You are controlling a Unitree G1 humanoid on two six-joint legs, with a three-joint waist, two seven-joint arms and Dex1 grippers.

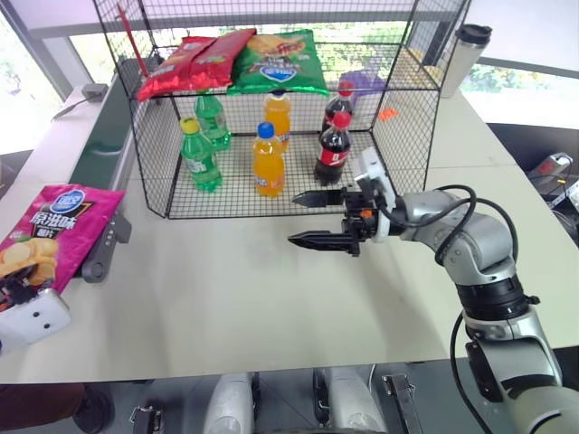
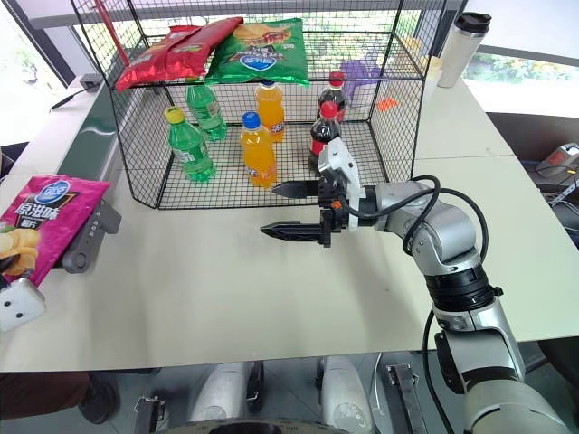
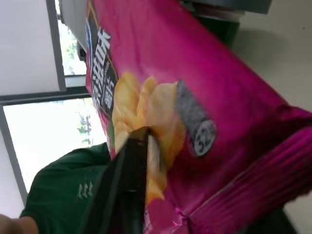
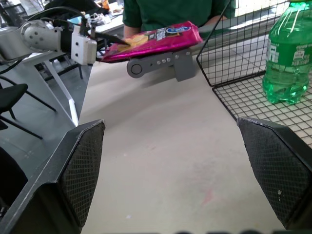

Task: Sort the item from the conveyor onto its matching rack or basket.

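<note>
The shiny magenta-pink chip bag [image 1: 52,231], printed with a round blue logo, white characters and yellow chips, lies tilted over the near end of the long dark-green conveyor belt [image 1: 104,127] in its grey metal frame, its lower edge hanging past the roller end toward the surface's left edge. The left pincer [image 3: 139,146] is closing on the bag's lower part, over the pictured chips. The large black wire-mesh rack [image 1: 398,136] stands upright just beside the conveyor, with an upper grid shelf and a lower grid floor.
</note>
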